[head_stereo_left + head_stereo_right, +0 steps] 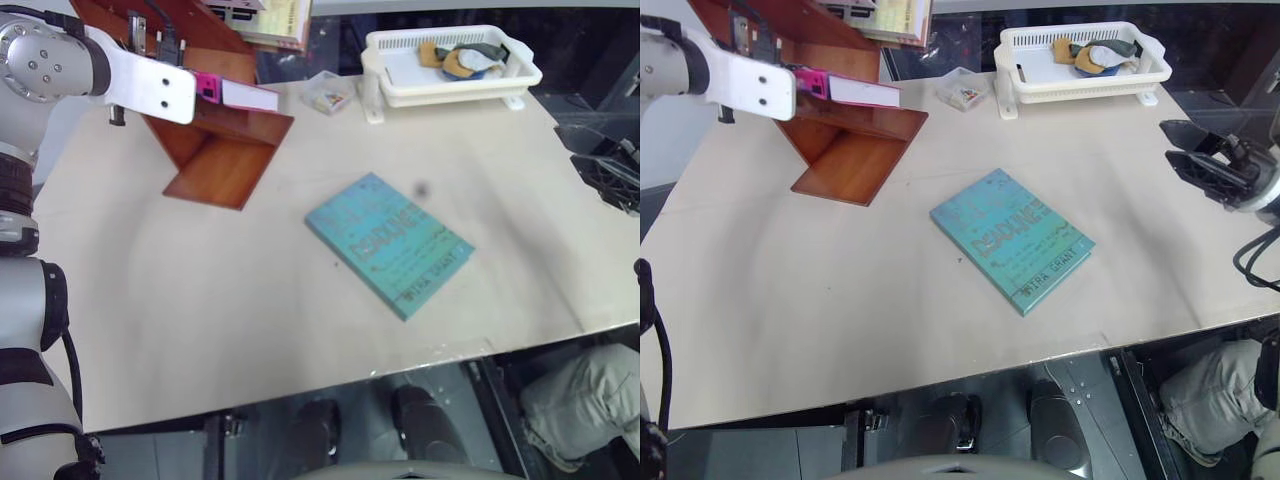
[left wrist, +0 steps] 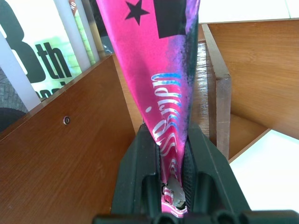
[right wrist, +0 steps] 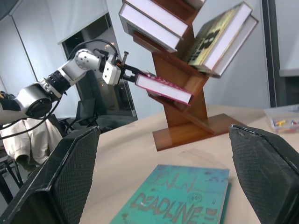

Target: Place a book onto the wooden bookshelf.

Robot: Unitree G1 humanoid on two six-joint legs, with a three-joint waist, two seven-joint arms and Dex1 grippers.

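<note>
The book (image 1: pixel 247 96) is bright pink with white page edges. My left gripper (image 1: pixel 203 88) is shut on its near end, and the left wrist view shows the pink cover (image 2: pixel 154 70) pinched between the two black fingers (image 2: pixel 140 158). The book reaches into the wooden bookshelf (image 1: pixel 215 165), a reddish-brown zigzag rack at the table's back left, and lies along one of its lower slanted boards (image 3: pixel 187 100). I cannot tell whether it rests on that board. At the table's right edge my right gripper (image 1: pixel 1212 170) hangs open and holds nothing.
A teal-green book (image 1: pixel 388 243) lies flat mid-table. At the back right stands a white slatted tray (image 1: pixel 400 90) with small items, and beside it a small clear box (image 1: pixel 328 95). Pale books (image 3: pixel 219 37) fill the shelf's upper boards. A person's knee (image 1: pixel 580 400) shows beyond the table's near right corner.
</note>
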